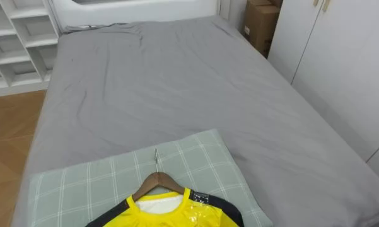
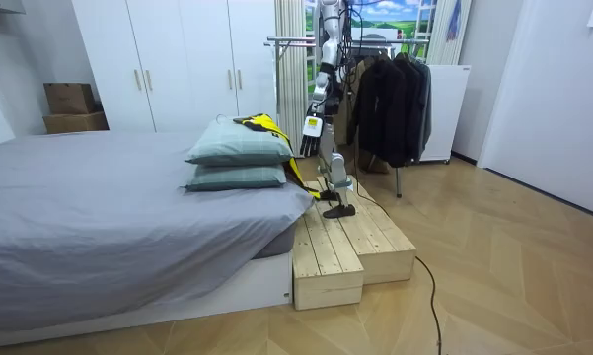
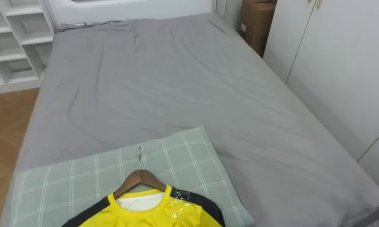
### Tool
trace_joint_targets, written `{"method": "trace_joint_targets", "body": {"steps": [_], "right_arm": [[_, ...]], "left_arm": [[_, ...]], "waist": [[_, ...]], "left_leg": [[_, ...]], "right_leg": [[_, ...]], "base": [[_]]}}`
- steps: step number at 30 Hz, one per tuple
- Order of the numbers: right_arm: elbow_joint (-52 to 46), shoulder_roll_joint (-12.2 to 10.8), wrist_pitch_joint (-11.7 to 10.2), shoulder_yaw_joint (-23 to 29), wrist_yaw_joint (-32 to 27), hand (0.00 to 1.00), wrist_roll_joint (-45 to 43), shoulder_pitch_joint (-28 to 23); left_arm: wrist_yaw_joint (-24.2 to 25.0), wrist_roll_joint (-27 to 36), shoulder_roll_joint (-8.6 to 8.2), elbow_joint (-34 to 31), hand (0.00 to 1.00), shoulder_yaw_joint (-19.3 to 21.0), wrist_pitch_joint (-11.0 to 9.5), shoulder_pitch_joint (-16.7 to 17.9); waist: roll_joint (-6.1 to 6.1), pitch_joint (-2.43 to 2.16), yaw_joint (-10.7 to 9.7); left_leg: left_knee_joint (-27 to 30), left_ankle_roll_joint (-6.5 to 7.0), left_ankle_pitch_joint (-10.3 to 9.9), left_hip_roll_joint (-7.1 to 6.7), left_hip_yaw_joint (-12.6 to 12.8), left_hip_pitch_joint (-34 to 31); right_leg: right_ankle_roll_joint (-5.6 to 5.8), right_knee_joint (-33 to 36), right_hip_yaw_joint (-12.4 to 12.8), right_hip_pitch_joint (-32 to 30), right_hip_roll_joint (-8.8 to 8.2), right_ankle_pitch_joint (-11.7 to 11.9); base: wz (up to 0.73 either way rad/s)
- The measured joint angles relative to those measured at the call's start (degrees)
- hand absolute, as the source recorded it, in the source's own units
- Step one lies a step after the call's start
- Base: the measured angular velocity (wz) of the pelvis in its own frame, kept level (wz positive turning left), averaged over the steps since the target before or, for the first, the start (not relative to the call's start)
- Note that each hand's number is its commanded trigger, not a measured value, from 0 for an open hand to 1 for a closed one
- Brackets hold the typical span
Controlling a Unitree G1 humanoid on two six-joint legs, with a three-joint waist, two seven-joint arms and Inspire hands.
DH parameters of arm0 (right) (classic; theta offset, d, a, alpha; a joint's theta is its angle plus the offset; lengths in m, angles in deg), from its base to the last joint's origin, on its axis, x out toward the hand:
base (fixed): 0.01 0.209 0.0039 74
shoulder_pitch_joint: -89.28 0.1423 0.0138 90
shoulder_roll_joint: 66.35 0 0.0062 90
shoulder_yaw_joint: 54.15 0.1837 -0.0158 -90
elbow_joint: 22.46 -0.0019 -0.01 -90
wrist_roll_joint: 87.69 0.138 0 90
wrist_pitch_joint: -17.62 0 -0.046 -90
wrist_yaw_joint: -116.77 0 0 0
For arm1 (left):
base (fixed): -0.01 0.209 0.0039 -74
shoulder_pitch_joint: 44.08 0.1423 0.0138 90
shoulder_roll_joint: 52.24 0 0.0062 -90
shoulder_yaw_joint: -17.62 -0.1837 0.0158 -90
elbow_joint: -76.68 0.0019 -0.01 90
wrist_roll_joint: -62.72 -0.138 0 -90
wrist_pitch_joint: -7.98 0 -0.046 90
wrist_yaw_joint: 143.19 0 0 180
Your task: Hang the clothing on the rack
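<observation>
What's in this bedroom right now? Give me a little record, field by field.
shirt: yellow, with dark sleeves, shirt on a wooden hanger, lying flat
under it: checked pillow, the top one of two stacked
bed: grey sheet
robot: stands on a wooden platform at the bed's pillow end
rack: behind the robot, dark clothes hanging on it
task state: shirt not yet hung

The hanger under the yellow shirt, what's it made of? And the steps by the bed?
Hanger: looks like wood, brown and smooth, with a thin grey metal-looking hook. Steps: pale bare wood, probably; plank lines show.
</observation>
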Motion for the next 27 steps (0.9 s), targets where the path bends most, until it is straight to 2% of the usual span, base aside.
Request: {"method": "trace_joint_targets", "body": {"steps": [11,15,21,27], "right_arm": [[0.1,-0.2,-0.5,-0.1,-0.1,0.00,0.2,-0.1],[0.4,-0.2,-0.5,-0.1,-0.1,0.00,0.7,-0.1],[0.5,-0.8,-0.5,-0.5,-0.1,0.00,3.3,-0.5],[2.2,-1.1,-1.3,-1.7,-0.1,0.00,5.8,-0.4]], "left_arm": [[-4.9,-1.4,-0.06,0.0,0.00,0.2,-1.0,0.4],[-6.2,-1.4,-0.06,0.0,0.00,0.5,-1.2,0.9],[-7.2,-1.2,-0.17,0.0,0.00,0.5,-1.6,1.4],[-8.3,-1.2,-0.26,0.0,0.00,0.5,-3.7,2.1]], "waist": [[-0.36,0.27,0.0],[-0.71,0.15,0.1],[-1.24,0.20,0.1],[-1.65,0.04,0.3]], "left_leg": [[0.0,0.00,0.0,0.32,-0.2,0.6],[0.0,0.00,0.0,0.30,-0.2,0.6],[0.0,0.00,0.0,0.28,-0.6,0.5],[0.0,0.00,0.0,0.02,-1.5,0.2]], "right_leg": [[-0.01,-0.1,-0.3,0.8,0.16,0.0],[-0.01,-0.1,-0.4,0.8,0.13,0.0],[-0.03,-0.1,-0.6,0.9,0.06,0.0],[-0.03,-0.2,-1.8,1.0,-0.14,0.0]], "base": [[0.00],[0.00],[0.02],[0.06]]}}
